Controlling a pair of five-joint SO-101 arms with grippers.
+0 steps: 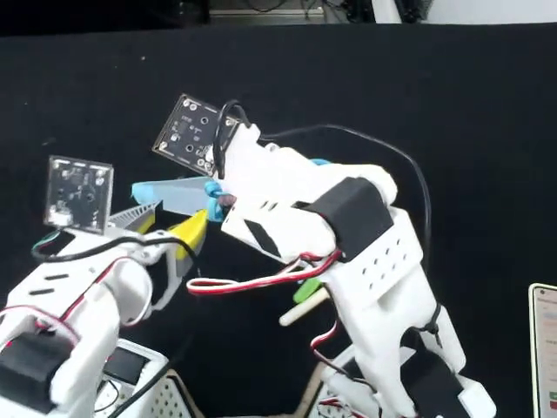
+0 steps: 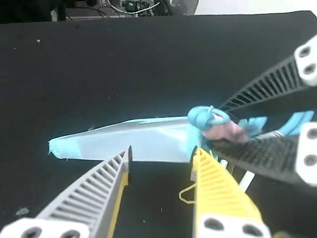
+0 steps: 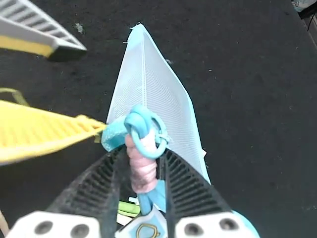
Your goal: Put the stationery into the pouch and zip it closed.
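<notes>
Zipping, seemingly. Lying at the middle left of the high view: the pale-blue translucent mesh pouch point(image 1: 170, 193). Clamping tight on its pink-wrapped pull cord with blue loop point(image 3: 141, 173): the black-fingered right gripper point(image 3: 142, 156). Spreading wide, tips touching the pouch's edge: the yellow-and-grey left gripper point(image 2: 162, 156). Best pulling straight along the zip while bracing the fabric.

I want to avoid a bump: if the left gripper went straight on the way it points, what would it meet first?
Most likely the light blue mesh pouch, lying crosswise right ahead of the open left gripper. Depth is unclear; it may already be nearly touching.
</notes>
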